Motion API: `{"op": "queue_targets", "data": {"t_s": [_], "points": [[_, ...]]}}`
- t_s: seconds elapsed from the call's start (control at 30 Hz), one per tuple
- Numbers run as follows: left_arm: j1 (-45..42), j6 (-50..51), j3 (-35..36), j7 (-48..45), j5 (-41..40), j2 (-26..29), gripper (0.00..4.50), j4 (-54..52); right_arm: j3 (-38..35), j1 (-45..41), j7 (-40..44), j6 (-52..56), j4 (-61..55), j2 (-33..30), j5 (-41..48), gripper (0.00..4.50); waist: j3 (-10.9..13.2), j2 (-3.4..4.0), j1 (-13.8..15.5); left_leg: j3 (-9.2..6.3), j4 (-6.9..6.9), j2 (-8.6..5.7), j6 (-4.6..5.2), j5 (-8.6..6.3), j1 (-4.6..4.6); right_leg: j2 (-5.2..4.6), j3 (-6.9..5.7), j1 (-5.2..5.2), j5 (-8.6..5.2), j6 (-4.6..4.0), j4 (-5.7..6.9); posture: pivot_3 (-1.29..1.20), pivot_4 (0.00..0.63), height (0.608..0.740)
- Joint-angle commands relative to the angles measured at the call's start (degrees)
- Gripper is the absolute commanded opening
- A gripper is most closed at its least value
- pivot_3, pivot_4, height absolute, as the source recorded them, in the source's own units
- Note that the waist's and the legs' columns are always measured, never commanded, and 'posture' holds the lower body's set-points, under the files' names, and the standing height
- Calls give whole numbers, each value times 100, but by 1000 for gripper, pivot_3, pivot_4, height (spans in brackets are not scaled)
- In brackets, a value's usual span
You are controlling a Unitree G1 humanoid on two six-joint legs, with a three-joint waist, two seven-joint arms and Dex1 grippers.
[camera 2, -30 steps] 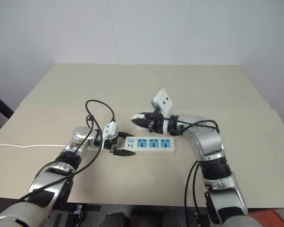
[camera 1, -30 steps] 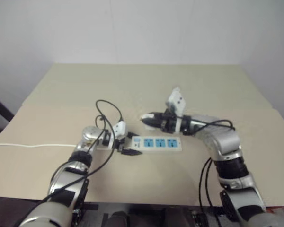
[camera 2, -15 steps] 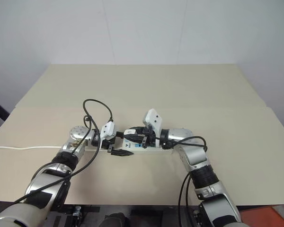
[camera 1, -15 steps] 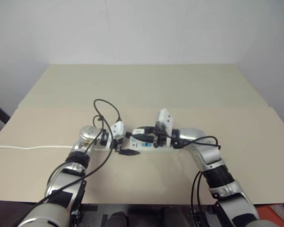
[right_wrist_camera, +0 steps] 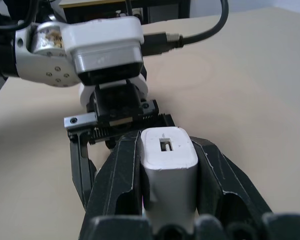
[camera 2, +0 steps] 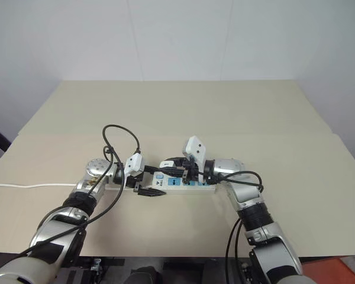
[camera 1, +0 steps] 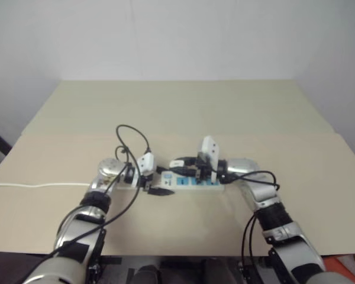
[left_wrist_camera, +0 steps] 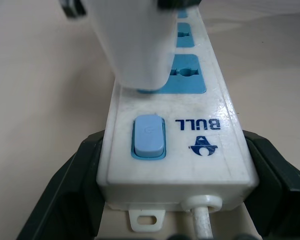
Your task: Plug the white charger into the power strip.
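Left wrist view: the small white cube-like charger point(left_wrist_camera: 135, 45), clamped in the right hand point(right_wrist_camera: 167, 165), sits directly over the first light-blue socket; the left hand point(camera 1: 149, 184) pins the long flat white plastic power strip point(left_wrist_camera: 177, 145) by its switch end, flat on the beige tabletop point(camera 1: 177, 106).

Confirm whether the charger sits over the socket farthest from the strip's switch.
No: the white charger sits over the socket nearest the switch of the power strip.
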Motion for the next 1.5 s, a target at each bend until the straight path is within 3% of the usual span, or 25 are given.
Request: {"op": "queue_targets", "data": {"t_s": [0.03, 0.53, 0.93, 1.2, 1.5], "points": [[128, 48, -168, -104, 140, 80, 3283, -87, -44, 33, 13, -258, 113, -14, -86, 1171, 0, 0, -1, 0, 0, 0, 0, 0, 0, 0, 0, 0, 0, 0, 0, 0, 150, 740], [410, 130, -201, -83, 104, 214, 3283, -422, -108, 161, 478, -905, 889, -514, -253, 1171, 0, 0, -20, -1, 0, 0, 0, 0, 4, -1, 1, 5, 0, 0, -1, 0, 150, 740], [519, 172, -243, -54, 86, 285, 3283, -628, -126, -326, 891, -962, 1751, -515, -243, 1171, -1, 0, -18, 1, -1, 1, 2, -1, 14, 0, 2, 14, 0, -1, -1, 0, 150, 740], [632, 260, -230, -14, 30, 416, 3283, -825, -123, -89, 1057, -1267, 2041, -773, -369, 1171, -4, 0, -20, 2, -2, 2, 2, -1, 23, 0, 4, 21, 0, -1, 0, 0, 150, 740], [619, 297, -291, 34, -12, 410, 3283, -861, 88, -358, 992, -1291, 2118, -365, -385, 1171, -6, -2, -52, 3, -3, 2, 2, -1, 28, 1, 5, 23, 0, -2, 1, 0, 150, 740]]}}
